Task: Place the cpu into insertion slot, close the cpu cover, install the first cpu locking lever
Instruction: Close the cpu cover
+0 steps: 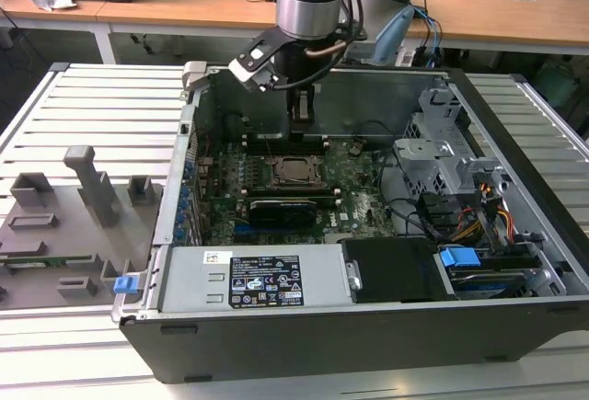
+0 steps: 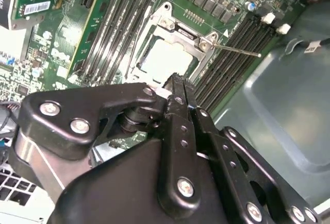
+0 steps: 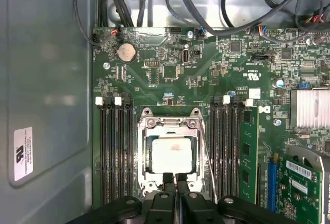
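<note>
Exterior view, from its left: a slatted metal table (image 1: pixel 101 106) carries a grey fixture tray (image 1: pixel 83 244) of part holders. Next is the open computer case (image 1: pixel 368 336), with the power supply (image 1: pixel 248 280) along its near wall and the green motherboard (image 1: pixel 359 188) on its floor. The arm comes down mid-case. The gripper (image 1: pixel 302 122) hangs low over the board, at the far edge of the socket. The drive cage (image 1: pixel 442 156) sits toward the exterior view's right.

First wrist view: the cpu (image 3: pixel 172 154) sits in the insertion slot (image 3: pixel 148 168), between two banks of memory slots (image 3: pixel 116 152). The cpu cover (image 3: pixel 170 123) lies flat over it — the pale metal top shows through the cut-out. The claw's fingertips (image 3: pixel 167 178) are drawn close together at the frame's edge, with only a sliver between them and nothing gripped that I can see.

Second wrist view: a thin wire lever (image 2: pixel 237 50) juts from the frame's corner across the memory slots — latched or not, cannot tell.
</note>
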You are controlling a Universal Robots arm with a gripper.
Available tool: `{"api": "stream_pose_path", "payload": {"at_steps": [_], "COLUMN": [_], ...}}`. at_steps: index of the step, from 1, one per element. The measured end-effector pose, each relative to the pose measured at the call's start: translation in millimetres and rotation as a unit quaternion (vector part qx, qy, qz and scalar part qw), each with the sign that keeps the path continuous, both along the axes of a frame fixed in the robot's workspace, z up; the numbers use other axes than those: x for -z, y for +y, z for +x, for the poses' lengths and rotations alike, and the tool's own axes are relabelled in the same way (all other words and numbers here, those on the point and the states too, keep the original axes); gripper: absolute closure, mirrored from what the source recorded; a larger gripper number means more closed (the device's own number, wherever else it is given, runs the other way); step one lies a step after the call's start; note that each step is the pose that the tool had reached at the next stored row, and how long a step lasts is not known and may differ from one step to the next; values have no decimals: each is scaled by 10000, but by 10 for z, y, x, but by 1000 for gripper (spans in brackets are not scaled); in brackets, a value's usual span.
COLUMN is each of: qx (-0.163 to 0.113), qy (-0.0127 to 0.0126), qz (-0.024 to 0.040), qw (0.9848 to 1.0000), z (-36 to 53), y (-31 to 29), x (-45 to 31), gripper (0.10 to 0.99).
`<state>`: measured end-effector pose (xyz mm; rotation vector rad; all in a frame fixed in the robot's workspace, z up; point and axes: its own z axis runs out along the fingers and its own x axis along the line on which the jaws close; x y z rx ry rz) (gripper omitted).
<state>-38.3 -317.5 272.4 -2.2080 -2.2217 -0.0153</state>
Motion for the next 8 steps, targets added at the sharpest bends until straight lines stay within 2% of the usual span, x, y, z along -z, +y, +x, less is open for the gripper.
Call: {"api": "stream_pose_path", "payload": {"at_steps": [3, 8], "qx": [-292, -768], "qy": [1, 1], "qz": [-2, -2], "qw": [9996, 9970], "z": [-1, 0], "y": [0, 0], "x": [-1, -1], "gripper": [933, 933]}}
